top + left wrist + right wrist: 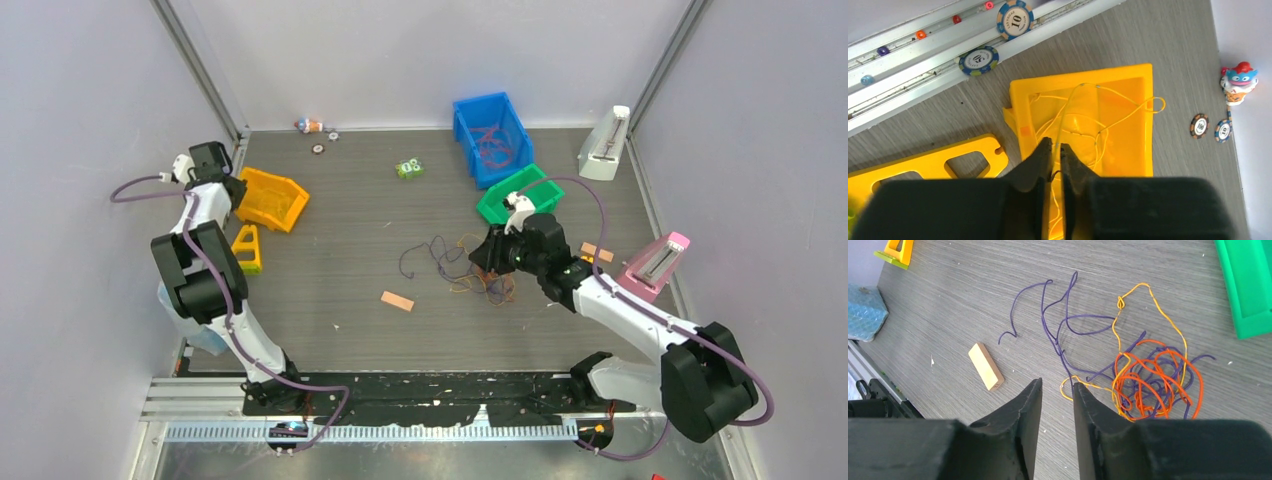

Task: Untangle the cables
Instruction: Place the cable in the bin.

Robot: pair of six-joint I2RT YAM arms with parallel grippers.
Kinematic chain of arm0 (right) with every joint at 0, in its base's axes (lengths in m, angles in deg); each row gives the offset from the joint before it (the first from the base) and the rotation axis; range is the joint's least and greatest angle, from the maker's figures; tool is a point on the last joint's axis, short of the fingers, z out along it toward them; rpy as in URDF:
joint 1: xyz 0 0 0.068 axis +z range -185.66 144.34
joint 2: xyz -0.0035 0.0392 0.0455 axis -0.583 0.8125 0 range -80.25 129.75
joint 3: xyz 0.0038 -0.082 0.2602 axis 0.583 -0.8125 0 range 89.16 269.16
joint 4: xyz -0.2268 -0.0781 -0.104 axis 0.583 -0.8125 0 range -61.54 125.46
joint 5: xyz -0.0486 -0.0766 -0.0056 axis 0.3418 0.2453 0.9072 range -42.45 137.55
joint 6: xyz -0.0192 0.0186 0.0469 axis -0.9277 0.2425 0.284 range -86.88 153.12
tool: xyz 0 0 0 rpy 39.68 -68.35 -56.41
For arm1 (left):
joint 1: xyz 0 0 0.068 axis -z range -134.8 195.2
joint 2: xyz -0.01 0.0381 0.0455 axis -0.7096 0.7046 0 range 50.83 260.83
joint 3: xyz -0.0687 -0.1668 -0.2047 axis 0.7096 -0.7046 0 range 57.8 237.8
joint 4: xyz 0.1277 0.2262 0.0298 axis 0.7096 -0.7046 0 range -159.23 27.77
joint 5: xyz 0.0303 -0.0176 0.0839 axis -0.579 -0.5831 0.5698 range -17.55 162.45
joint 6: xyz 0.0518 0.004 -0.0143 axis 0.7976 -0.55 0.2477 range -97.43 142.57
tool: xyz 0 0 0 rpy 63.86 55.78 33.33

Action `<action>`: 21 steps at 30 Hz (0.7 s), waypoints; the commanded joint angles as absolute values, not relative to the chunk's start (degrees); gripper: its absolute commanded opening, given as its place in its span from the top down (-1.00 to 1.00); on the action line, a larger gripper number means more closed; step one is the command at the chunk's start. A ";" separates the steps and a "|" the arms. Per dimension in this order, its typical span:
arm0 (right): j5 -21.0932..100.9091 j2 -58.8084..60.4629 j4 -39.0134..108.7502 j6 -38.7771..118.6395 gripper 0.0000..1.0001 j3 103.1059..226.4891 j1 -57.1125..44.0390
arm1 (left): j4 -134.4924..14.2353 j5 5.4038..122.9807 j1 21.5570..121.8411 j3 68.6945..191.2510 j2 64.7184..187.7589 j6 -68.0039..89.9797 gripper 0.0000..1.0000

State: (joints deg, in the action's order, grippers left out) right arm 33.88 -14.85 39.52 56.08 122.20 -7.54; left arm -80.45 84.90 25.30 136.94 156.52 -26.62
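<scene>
Partway there, I'd say. The left gripper point(1054, 150) is pinched nearly closed on a thin yellow cable point(1122, 118) over the yellow bin point(1135, 150) by the tabletop's point(350, 200) left edge, so that one's basically out. The right gripper point(1057, 390) hovers part open, holding nothing, above the orange-purple tangle point(1153, 382) right of centre. That whole knot is left to do.

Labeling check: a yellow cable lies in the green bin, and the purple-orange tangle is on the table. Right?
No. The yellow cable lies in the yellow bin, not the green one; the left wrist view shows it. The purple-orange tangle is on the table.
</scene>
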 commanded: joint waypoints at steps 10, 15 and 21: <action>41.30 -3.84 25.24 50.56 -0.50 141.13 -1.76 | -81.31 84.79 28.81 139.10 151.73 -21.70 -0.27; 45.80 6.15 19.19 49.50 -0.57 149.67 2.32 | -81.01 88.44 32.66 136.34 148.02 -20.84 -0.62; 52.38 15.14 13.41 48.35 -0.92 158.90 5.73 | -81.11 91.45 33.28 135.10 146.61 -20.25 -0.93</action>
